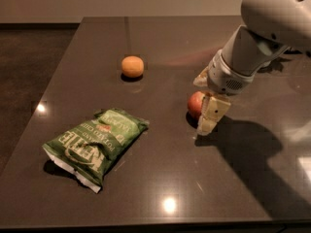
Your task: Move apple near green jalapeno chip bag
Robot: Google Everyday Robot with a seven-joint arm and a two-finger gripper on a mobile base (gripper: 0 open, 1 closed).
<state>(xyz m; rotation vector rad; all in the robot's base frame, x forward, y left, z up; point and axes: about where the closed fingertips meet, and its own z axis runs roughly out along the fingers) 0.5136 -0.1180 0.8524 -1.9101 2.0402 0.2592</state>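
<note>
The red apple (194, 104) rests on the dark table, right of centre, its right side hidden by my gripper. My gripper (204, 99) has come down over it and is open, with one pale finger (210, 116) in front of the apple and the other behind it. The green jalapeno chip bag (95, 143) lies flat at the front left, well apart from the apple, with its white sealed edge toward the front.
A small orange round fruit (132, 66) sits at the back, left of the apple. The arm's white body (262, 38) reaches in from the upper right. The table's left edge (53, 86) and front edge (146, 223) are in view.
</note>
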